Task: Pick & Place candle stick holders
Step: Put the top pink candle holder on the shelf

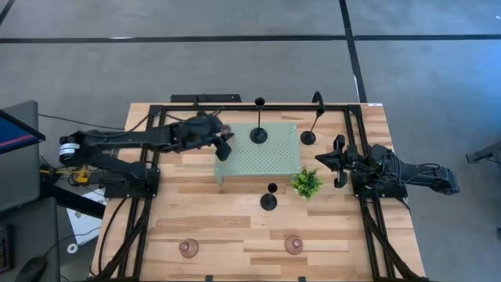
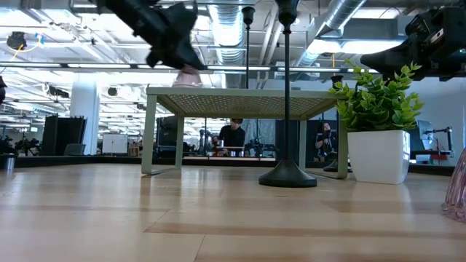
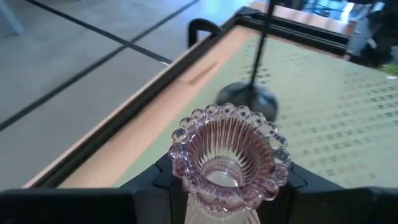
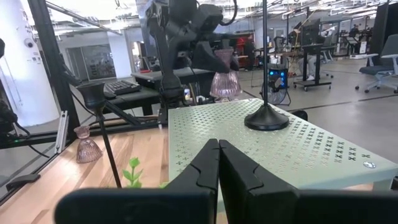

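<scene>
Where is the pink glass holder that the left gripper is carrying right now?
The pink glass holder is clamped in the left gripper, held above the left edge of the pale green tray, left of the black holder standing on it.

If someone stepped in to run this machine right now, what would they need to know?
Left gripper: shut on a pink holder, held over the left edge of the green tray.
Right gripper: shut, empty, waiting right of the tray.
Done: one black holder stands on the tray.
Left: set down the held one. On the table remain two black holders, one beside the plant, and two pink holders near the front.
</scene>
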You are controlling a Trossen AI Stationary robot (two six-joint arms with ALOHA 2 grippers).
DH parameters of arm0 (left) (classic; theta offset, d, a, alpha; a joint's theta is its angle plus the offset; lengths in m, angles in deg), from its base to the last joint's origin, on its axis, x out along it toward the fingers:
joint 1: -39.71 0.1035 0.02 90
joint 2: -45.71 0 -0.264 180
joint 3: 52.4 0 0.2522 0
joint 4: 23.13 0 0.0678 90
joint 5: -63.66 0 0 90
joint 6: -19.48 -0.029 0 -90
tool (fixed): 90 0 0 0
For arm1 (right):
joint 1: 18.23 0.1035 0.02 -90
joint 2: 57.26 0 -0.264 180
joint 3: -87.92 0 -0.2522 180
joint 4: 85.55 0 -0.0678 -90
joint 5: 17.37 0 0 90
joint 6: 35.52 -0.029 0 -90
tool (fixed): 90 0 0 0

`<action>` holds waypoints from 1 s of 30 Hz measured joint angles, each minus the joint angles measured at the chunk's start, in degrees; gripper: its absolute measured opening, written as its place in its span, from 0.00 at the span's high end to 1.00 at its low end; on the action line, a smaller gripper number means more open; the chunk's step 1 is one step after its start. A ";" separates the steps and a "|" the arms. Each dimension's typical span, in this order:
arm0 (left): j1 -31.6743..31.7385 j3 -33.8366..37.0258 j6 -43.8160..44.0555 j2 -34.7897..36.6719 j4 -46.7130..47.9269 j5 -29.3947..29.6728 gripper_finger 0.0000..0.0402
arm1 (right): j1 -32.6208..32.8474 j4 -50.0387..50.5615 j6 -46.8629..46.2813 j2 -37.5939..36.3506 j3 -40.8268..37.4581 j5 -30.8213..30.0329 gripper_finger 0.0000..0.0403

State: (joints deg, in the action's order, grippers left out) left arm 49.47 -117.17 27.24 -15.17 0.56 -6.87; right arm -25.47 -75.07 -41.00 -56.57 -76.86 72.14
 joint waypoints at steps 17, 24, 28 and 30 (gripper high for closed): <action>-3.12 -9.46 0.01 -16.05 -10.73 -13.30 0.67 | -0.02 0.51 -0.02 0.00 0.00 0.00 1.00; -6.56 -9.50 0.10 -18.29 -15.17 -13.24 0.67 | -0.01 0.49 -0.12 0.00 0.00 0.00 1.00; -6.93 -9.50 0.07 -19.54 -15.96 -12.06 0.67 | -0.01 0.40 -0.13 0.00 0.00 0.00 1.00; -6.88 -9.48 0.05 -19.71 -15.79 -11.95 0.67 | 0.00 0.38 -0.13 0.00 0.00 0.00 1.00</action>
State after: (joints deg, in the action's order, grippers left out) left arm 42.58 -126.65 27.29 -34.88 -15.22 -18.82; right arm -25.47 -74.68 -41.13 -56.57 -76.86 72.14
